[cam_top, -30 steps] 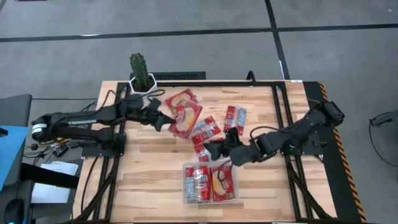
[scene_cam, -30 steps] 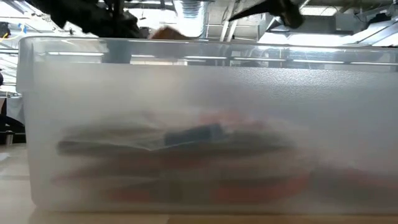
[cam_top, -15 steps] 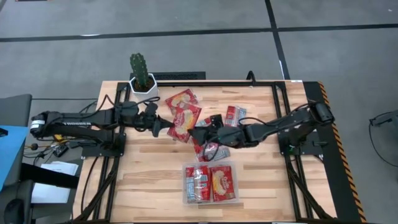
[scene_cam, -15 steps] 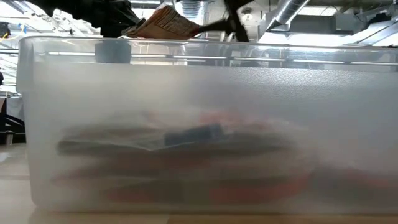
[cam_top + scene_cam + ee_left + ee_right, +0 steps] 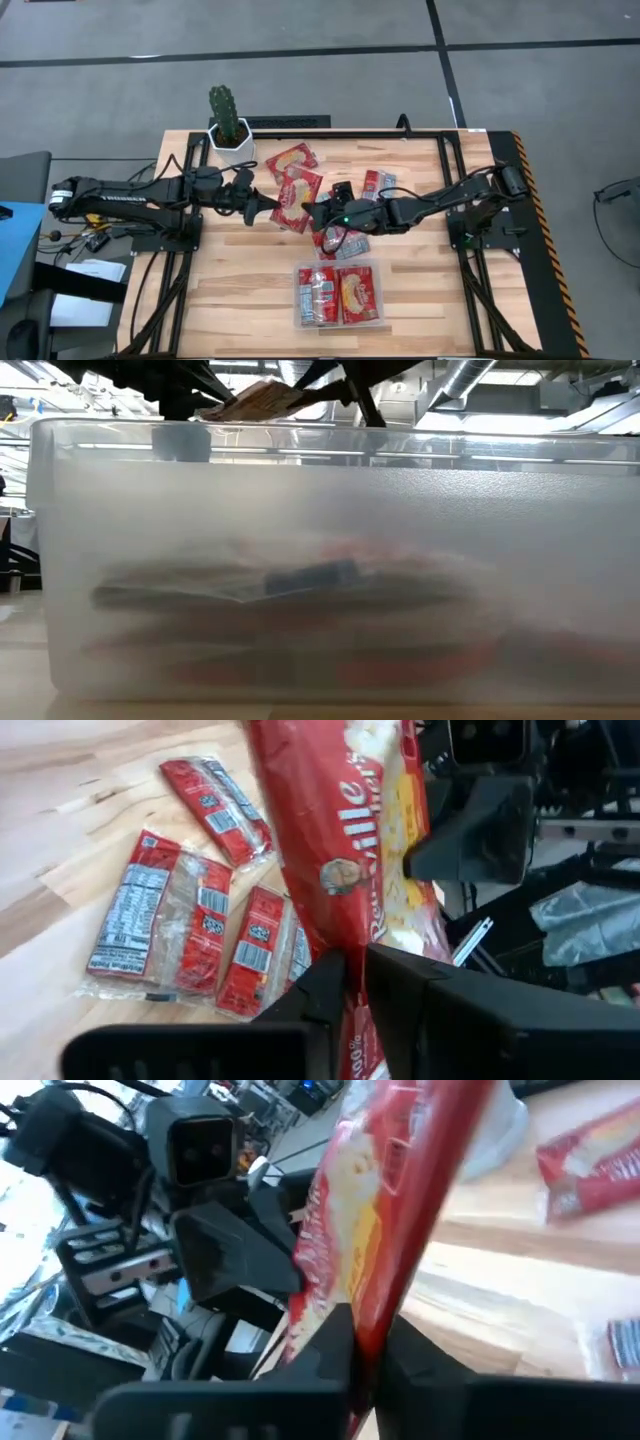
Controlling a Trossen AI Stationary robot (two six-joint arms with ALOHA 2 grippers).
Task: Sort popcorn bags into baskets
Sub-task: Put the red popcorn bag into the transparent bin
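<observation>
- High view shows both claws on one popcorn bag (image 5: 291, 197) near the desk's (image 5: 230, 300) middle: left claw (image 5: 268, 204) pinches one edge, right claw (image 5: 310, 213) the opposite.
- Opposed pulling could tear or drop it (my judgement).
- Basket (image 5: 338, 294), several bags inside, sits near the front edge; loose bags (image 5: 335, 222) crowd the path between.

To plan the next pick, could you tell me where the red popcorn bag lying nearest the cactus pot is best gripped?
Probably by the short end of the flat bag that points toward the cactus pot, coming down from above on the left arm's side. It lies flat on the table, that end looks uncovered, and the held bag crowds its other end.
</observation>
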